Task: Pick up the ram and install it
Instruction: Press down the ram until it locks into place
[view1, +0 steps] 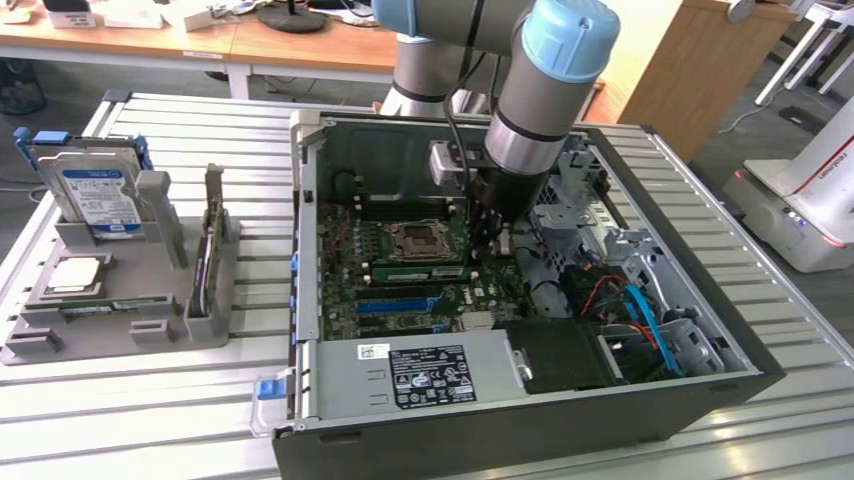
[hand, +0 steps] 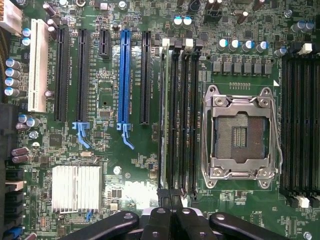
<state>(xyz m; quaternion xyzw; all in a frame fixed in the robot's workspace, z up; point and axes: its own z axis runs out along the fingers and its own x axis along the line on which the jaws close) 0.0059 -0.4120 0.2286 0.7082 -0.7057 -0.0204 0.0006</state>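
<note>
Green ram (hand: 162, 115) stands edge-on, lengthwise along slot (hand: 175, 115).

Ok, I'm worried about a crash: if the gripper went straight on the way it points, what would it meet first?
Likely the ram, standing edge-on in the motherboard directly ahead of the shut gripper; the gap between them is unclear.

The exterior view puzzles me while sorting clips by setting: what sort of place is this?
Probably a robotics lab or workshop: an open computer case on a slatted metal table, a grey parts fixture holding a hard drive, wooden desks behind.
</note>
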